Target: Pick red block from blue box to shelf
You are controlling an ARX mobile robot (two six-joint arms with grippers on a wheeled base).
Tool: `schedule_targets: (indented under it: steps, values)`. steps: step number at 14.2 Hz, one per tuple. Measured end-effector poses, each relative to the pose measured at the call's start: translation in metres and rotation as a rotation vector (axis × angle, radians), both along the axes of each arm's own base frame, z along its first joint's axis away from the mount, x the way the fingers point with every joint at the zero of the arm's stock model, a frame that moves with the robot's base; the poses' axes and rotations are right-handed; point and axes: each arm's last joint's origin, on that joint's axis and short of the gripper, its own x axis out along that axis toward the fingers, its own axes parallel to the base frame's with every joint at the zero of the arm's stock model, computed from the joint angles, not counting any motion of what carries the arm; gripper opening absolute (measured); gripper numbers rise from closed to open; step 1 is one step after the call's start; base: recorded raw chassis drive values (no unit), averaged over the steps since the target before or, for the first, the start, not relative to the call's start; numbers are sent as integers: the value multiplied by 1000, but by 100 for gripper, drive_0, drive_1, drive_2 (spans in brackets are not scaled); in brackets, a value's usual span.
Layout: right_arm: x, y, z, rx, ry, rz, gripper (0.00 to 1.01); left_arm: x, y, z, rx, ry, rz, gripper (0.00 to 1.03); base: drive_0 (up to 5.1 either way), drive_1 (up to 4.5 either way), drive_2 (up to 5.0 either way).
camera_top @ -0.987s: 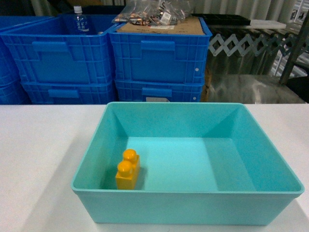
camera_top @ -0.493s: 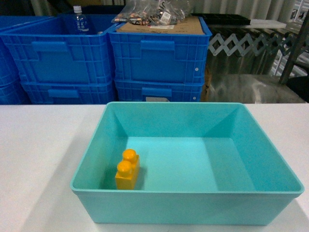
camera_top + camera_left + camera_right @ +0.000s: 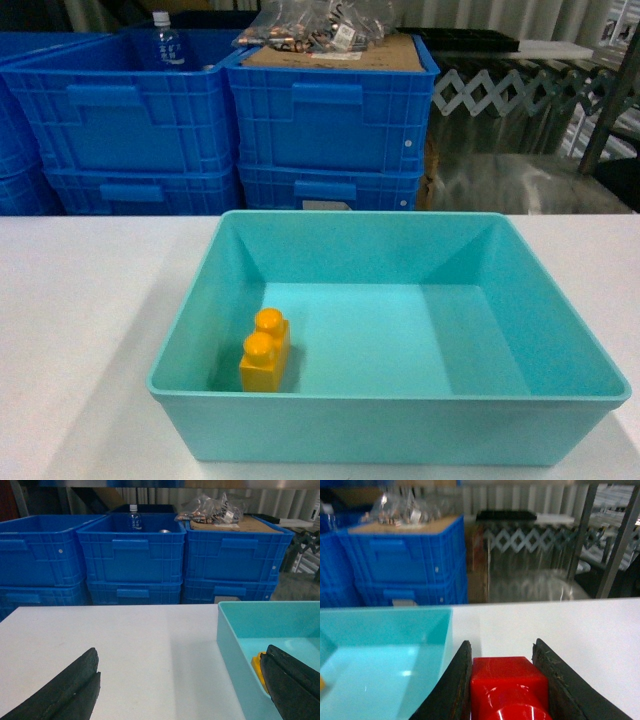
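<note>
**A:** What worries you from here?

**B:** My left gripper [image 3: 180,690] hangs spread wide and empty over the white table [image 3: 80,300], one finger just above the near-left corner of the blue box [image 3: 385,425], close to the yellow two-stud brick [image 3: 265,350]. If that arm drops, I judge it could clip the rim or nudge the brick. My right gripper [image 3: 506,680] is clamped on the red block [image 3: 507,687], out of the box and above the table just right of its wall. The pads grip smooth, glossy sides, so a sharp swing might let it slip.

**A:** And what stands around you?

**B:** Stacked dark blue crates [image 3: 200,120] behind the table, one holding a water bottle [image 3: 167,40], another topped with cardboard and bagged parts [image 3: 315,30]. Further right, a folding lattice barrier [image 3: 530,545] and dark slanted metal posts [image 3: 615,545]. I cannot make out the shelf for certain, so the path to it is unjudged.
</note>
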Motion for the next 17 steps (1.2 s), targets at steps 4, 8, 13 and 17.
schedule_targets:
  steps: [4,8,13,17]
  values:
    - [-9,0,-1,0,13,0,29,0,0,0,0,0,0,98,0,0,0]
    - [-16,0,-1,0,15,0,29,0,0,0,0,0,0,98,0,0,0]
    - [-23,0,-2,0,18,0,29,0,0,0,0,0,0,98,0,0,0]
    - [-34,0,-2,0,3,2,29,0,0,0,0,0,0,98,0,0,0]
